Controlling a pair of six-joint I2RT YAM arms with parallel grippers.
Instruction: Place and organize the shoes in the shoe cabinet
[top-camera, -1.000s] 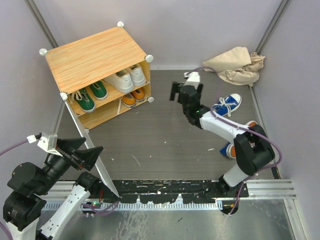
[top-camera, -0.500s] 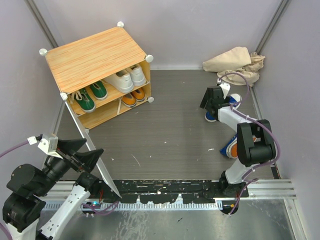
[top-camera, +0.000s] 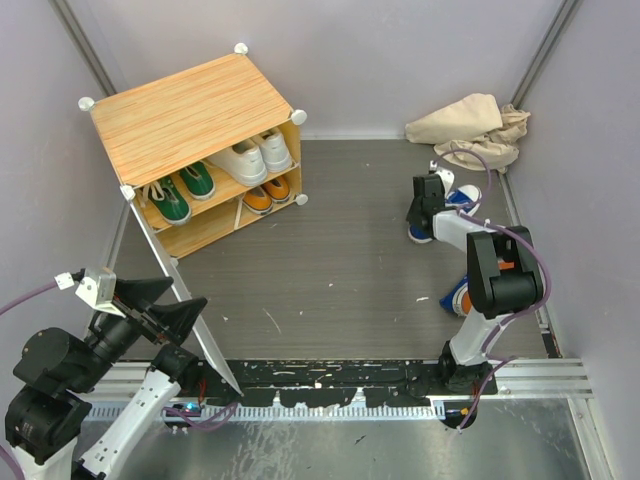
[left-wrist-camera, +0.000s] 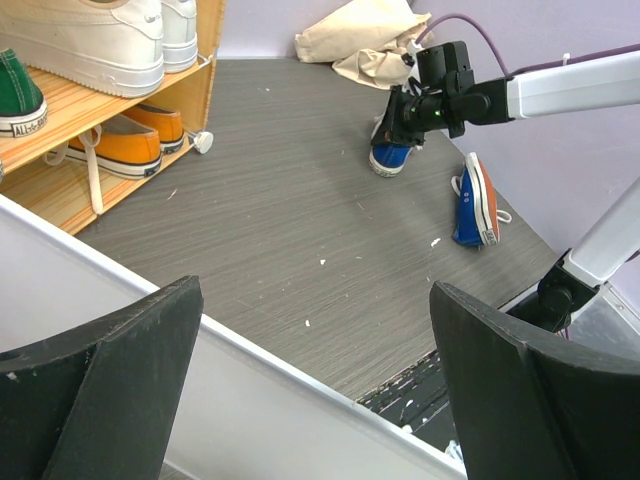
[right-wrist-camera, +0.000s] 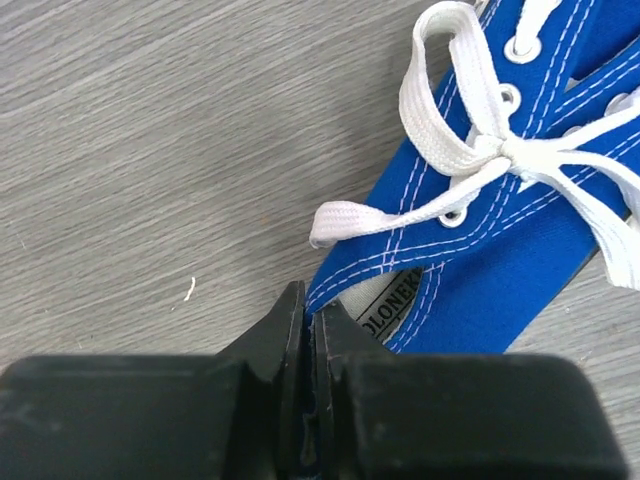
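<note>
**Last pair in hand:** the right pincer is closed tight on the heel rim of a blue shoe, with the canvas edge nipped between jaws that show almost no gap. The shoe is seen upright on the dark floor at the far right, well apart from the cabinet, its toe pointed away from the pincer. A second blue shoe is left on its side near the right arm's base. The green pair and white pair are set on the upper shelf, and the orange pair below. The left pincer is held wide open and empty by the edge of the opened door; whether the door is touched cannot be told. A lift and a carry across the floor are judged to be called for next, to the front of the cabinet. The thin grip may be at risk of slipping.
</note>
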